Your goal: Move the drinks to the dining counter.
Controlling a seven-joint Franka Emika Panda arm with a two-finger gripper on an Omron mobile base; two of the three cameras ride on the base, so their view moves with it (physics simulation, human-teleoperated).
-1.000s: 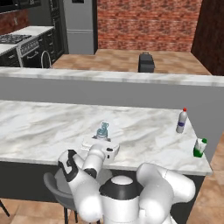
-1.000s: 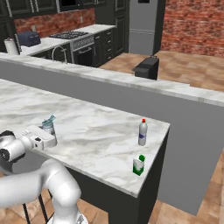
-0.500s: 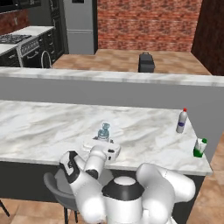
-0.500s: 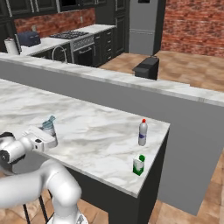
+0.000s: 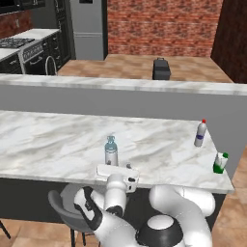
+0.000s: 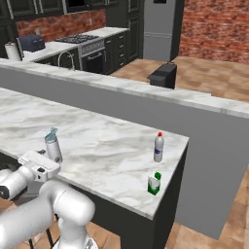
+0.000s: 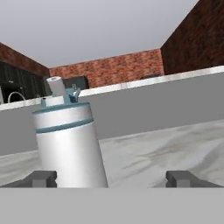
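- Here we are at the dining counter (image 5: 58, 144), a long flat slab of white marble with grey veins, glossy on top, dark underneath.
- Standing upright near its front edge is the metal bottle (image 5: 111, 151), a smooth grey cylinder with a light-blue cap, long axis straight up, cap to the ceiling.
- The gripper (image 7: 112, 178) sits low at the counter's edge just in front of that bottle, fingers spread wide, nothing between them; the bottle stands free on the marble.
- From the hand view the bottle (image 7: 70, 144) looms toward the left finger, brushed and rounded, with a pale blue band under the cap.
- Off to the far end, the clear bottle (image 5: 200, 133), slim, red cap, purple label, also upright.
- Near it, at the corner, the carton (image 5: 220, 162), short, boxy, green and white, standing on its base.
- The right base view shows those two well apart from the metal bottle (image 6: 53, 147), with the carton (image 6: 154, 183) nearer the front edge than the clear bottle (image 6: 158, 147).
- That same view catches a toaster (image 6: 32, 43) and a paper-towel roll (image 6: 13, 50) on the back worktop, next to the stove.
- The left base view gives a round grey stool (image 5: 65, 213) tucked under the counter.
- Behind runs a higher grey ledge (image 5: 144, 94), matte and plain, with a red brick wall (image 5: 159, 29) beyond.
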